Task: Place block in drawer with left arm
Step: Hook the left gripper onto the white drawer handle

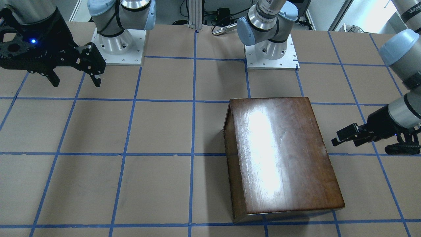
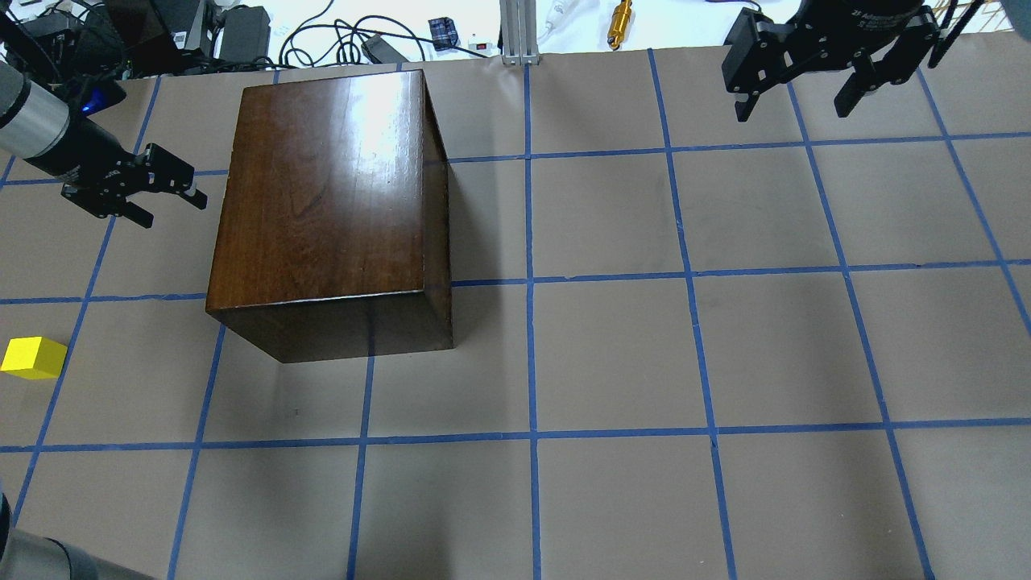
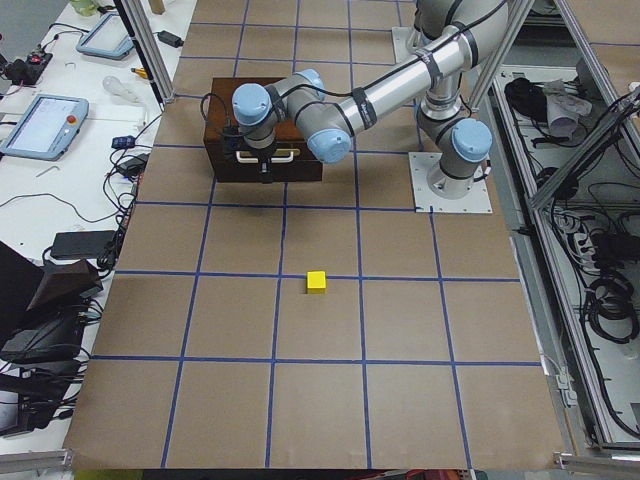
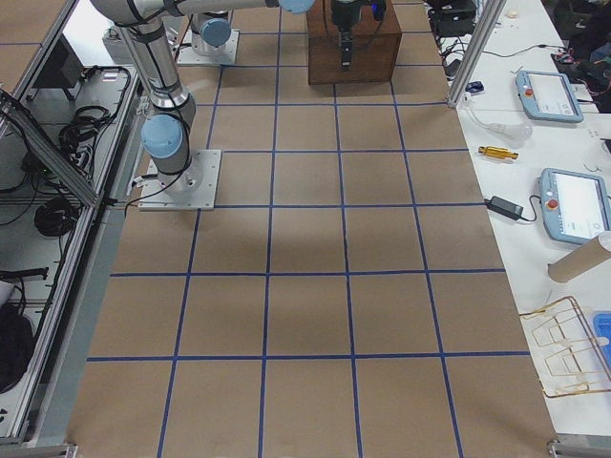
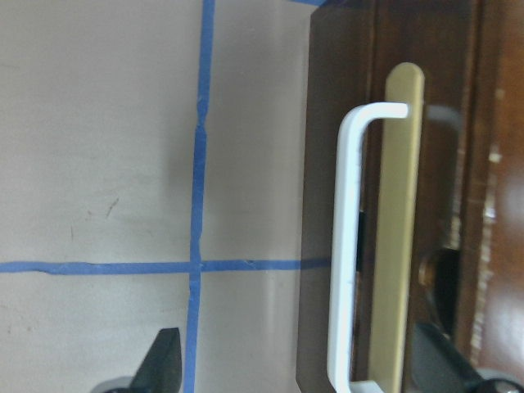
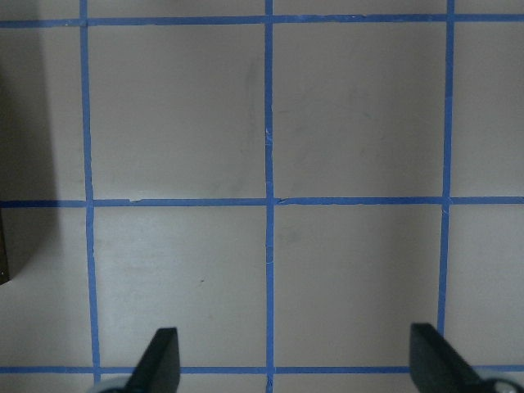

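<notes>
The block [image 2: 32,358] sits on the table [image 2: 612,362] at near left, well apart from the cabinet [image 2: 322,185]. Farther off, the left gripper [image 2: 173,209], jaws spread, faces the handle [image 5: 348,246] of the closed drawer [image 5: 446,147]. At far right, the right gripper [image 2: 793,111] hangs with jaws apart.

A pendant [image 4: 573,205], cardboard tube [image 4: 579,258] and brass tool [image 2: 620,14] lie beside the blue-taped table [image 2: 612,354].

Block [image 2: 32,358]: bright yellow, plain faces.
Cabinet [image 2: 322,185]: glossy dark brown wood, white glare streak on top.
Drawer front [image 5: 446,82]: darker reddish brown, pale worn spots.
Pull [image 5: 348,246]: white, on brass-yellow plate [image 5: 397,229].
Surface [image 2: 612,354]: tan, blue tape grid.
Left arm [image 3: 400,85]: silver, pale-blue caps.
Left end effector [image 2: 175,209], right end effector [image 2: 791,111]: black.
</notes>
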Robot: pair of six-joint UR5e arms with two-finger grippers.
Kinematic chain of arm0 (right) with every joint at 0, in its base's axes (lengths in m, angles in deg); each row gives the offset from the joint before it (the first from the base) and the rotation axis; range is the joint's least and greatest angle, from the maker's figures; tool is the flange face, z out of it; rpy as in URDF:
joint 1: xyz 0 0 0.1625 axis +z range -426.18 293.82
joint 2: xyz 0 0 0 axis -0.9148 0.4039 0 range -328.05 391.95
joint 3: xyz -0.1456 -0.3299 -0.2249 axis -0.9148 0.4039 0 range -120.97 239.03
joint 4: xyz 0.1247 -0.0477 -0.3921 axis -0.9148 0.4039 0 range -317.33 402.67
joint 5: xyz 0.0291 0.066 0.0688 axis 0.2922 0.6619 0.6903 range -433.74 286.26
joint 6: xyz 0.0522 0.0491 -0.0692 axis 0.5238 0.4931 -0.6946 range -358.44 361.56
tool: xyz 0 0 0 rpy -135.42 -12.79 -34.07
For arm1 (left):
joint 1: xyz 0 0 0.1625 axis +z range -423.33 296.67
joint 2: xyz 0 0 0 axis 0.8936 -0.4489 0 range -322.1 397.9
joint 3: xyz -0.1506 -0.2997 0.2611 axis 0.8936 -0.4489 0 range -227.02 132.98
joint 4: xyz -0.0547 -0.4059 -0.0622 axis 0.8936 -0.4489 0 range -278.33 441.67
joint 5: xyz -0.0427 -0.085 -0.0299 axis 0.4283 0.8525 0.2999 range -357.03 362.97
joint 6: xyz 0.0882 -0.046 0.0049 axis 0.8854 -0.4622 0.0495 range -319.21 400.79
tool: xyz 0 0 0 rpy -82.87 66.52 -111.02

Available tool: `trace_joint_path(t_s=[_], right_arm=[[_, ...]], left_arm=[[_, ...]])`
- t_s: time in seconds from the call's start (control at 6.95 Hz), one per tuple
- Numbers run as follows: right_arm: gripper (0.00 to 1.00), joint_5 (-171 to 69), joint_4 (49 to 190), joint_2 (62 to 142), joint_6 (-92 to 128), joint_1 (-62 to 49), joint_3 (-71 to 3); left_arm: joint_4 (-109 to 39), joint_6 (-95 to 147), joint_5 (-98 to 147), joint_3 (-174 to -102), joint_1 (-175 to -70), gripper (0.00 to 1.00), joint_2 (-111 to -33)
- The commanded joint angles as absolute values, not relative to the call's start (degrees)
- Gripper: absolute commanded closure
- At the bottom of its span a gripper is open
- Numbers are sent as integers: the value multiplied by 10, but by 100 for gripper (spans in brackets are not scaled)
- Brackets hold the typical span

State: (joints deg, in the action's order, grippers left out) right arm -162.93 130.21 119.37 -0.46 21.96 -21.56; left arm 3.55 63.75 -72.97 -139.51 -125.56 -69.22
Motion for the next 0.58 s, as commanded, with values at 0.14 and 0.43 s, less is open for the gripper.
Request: trace_joint_path(t_s=[0.14, 0.43], right_arm=[[0, -1629, 1302, 1193, -5, 219, -216], [0, -1629, 1302, 1194, -5, 220, -216]], left_arm=[[49, 645, -711, -1403, -1256, 0, -713], [53, 647, -699, -1403, -1256, 0, -725]])
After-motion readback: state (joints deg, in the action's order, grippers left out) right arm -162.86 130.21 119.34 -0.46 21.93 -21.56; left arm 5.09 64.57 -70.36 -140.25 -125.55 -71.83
